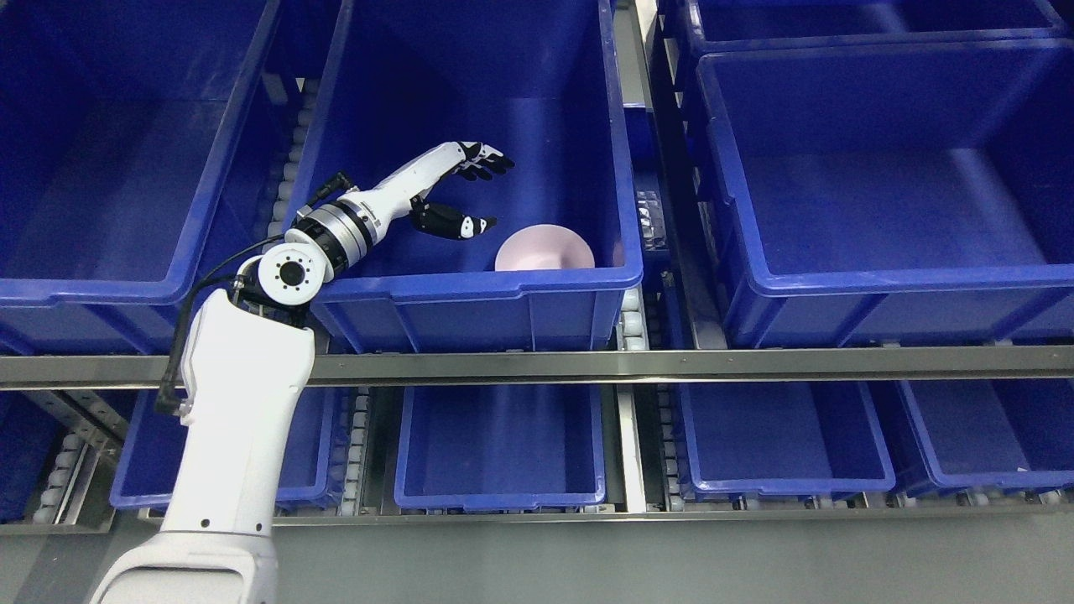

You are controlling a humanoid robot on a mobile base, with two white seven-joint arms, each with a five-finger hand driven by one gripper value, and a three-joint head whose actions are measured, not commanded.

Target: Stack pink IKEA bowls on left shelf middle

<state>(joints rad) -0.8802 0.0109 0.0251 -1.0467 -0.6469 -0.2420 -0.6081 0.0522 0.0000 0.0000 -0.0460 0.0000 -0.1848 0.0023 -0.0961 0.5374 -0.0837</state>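
A pink bowl stands upright near the front right corner of the middle blue bin on the upper shelf. Its lower part is hidden behind the bin's front wall. My left hand reaches over the bin's front rim into the bin, just left of and slightly above the bowl. Its fingers are spread and it holds nothing. The thumb points toward the bowl, a short gap away. My right arm is out of view.
Blue bins stand to the left and right on the same shelf. A metal rail runs along the shelf front. More blue bins sit on the lower shelf.
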